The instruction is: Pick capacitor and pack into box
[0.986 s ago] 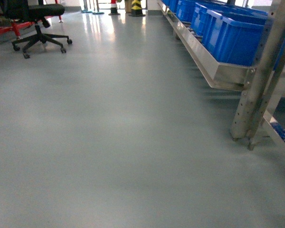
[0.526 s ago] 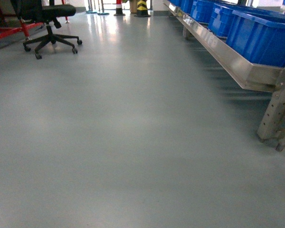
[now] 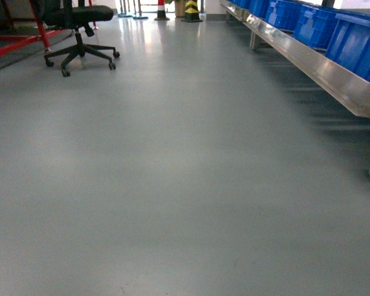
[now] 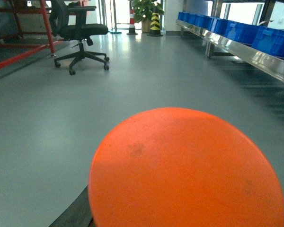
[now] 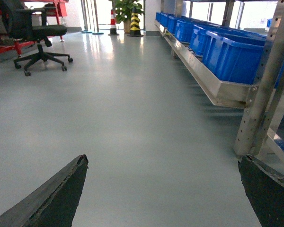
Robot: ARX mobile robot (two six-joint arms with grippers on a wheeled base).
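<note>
The right end effector (image 5: pixel 163 198) is seen wide open, nothing between its two dark fingers (image 5: pixel 47 196). Of the left end effector only a dark edge is seen beneath an orange disc (image 4: pixel 187 170); its opening cannot be told. Bare grey floor (image 3: pixel 172 172) is spread ahead. Blue bins (image 5: pixel 232 47) on a steel shelf (image 5: pixel 203 78) are lined along the right, an office chair (image 3: pixel 80 31) far left. The orange disc is the capacitor, held in the left end effector; the box is not seen.

Factory or warehouse floor: blue bins (image 3: pixel 308 24) on steel racking (image 3: pixel 320 65), hazard bollards (image 3: pixel 192 11).
</note>
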